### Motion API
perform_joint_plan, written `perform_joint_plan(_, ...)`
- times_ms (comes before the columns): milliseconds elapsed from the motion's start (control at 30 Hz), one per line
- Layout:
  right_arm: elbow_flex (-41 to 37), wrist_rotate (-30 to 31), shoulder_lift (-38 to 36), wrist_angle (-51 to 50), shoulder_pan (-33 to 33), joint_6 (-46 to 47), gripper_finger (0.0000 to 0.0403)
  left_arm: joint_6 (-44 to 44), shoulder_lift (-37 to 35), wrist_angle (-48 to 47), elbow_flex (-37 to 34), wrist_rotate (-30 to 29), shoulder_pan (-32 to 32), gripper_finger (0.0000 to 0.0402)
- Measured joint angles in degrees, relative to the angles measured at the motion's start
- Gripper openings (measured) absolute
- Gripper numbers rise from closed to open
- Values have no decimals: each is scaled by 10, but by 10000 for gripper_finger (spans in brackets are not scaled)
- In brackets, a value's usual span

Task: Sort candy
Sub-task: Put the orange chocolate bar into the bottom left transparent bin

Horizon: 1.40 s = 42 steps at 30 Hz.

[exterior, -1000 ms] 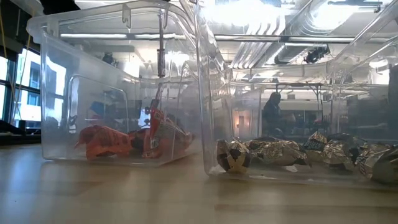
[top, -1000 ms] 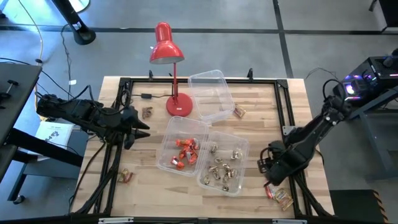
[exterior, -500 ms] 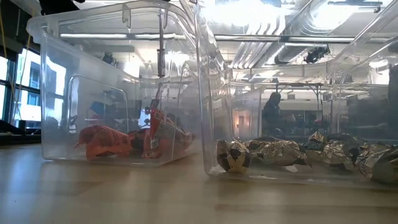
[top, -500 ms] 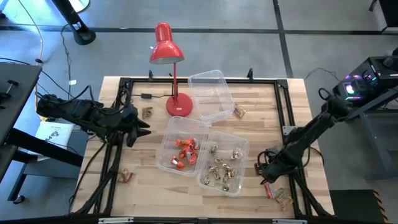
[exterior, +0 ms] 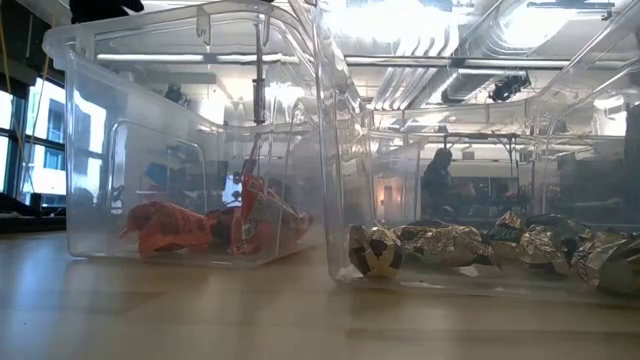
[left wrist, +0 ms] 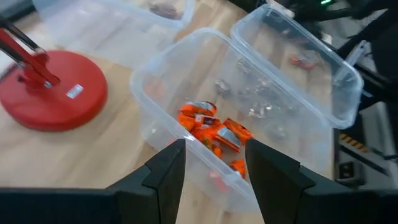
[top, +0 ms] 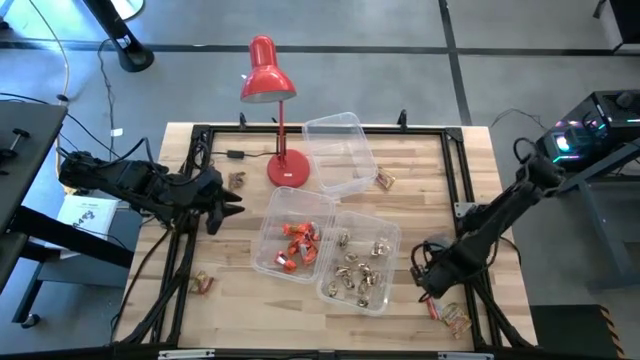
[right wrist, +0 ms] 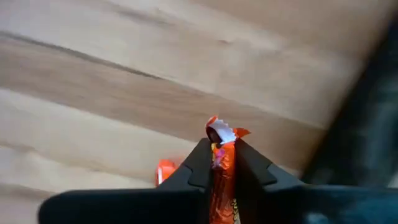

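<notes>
Red-orange candy lies in one clear tub, and gold-silver candy in the tub beside it. Brown-orange pieces lie loose on the table. My right gripper, low at the near right, is shut on a red-orange candy. My left gripper hovers open at the table's left, facing the red-orange tub, with nothing between its fingers. My right gripper pinches the red-orange candy between its two fingers, coming from above and pointing down at the table. The candy lies along the fingers, and its crimped end sticks out past the fingertips. Whether it is clear of the wood I cannot tell.
A red desk lamp stands at the far side on its round base, next to a third clear tub. Another orange piece lies beside my right fingers. A black frame runs round the table.
My right gripper has gone down and toward the table's near edge, onto the candies at the near right.
</notes>
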Motion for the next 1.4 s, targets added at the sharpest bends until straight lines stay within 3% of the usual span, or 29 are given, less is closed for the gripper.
perform_joint_plan(100, 97, 47, -6, -130, -6, -17, 40, 13, 1, 0, 0, -28, 0, 161)
perform_joint_plan(233, 223, 264, -6, -200, -11, -19, 36, 15, 0, 2, 0, -56, 0, 161)
perform_joint_plan(333, 267, 451, -6, -153, -30, -61, 15, 15, 0, 1, 0, -58, 0, 161)
perform_joint_plan(433, 265, 543, -5, -14, -75, -177, 12, 15, 0, 0, 0, -58, 0, 161)
perform_joint_plan(533, 241, 522, 6, 189, -135, -348, 40, 15, 0, 0, 0, -58, 0, 161)
perform_joint_plan(667, 231, 426, 59, 410, -213, -548, 100, 15, 0, 0, 0, -58, 0, 161)
perform_joint_plan(767, 231, 368, 106, 535, -266, -628, 142, 15, 0, 0, 0, -56, 0, 161)
perform_joint_plan(900, 231, 256, 155, 645, -325, -670, 186, 15, 0, 0, 0, -54, 0, 161)
perform_joint_plan(1033, 242, 150, 163, 619, -355, -681, 200, 9, 0, 0, 0, -53, 0, 161)
perform_joint_plan(1100, 249, 125, 146, 567, -357, -705, 200, 5, 0, -1, 0, -52, 0, 161)
perform_joint_plan(1267, 289, 132, 83, 312, -321, -711, 201, 4, 0, -1, 0, -52, 0, 161)
perform_joint_plan(1400, 306, 192, 40, 115, -245, -612, 201, -8, 0, -1, 0, -50, 0, 161)
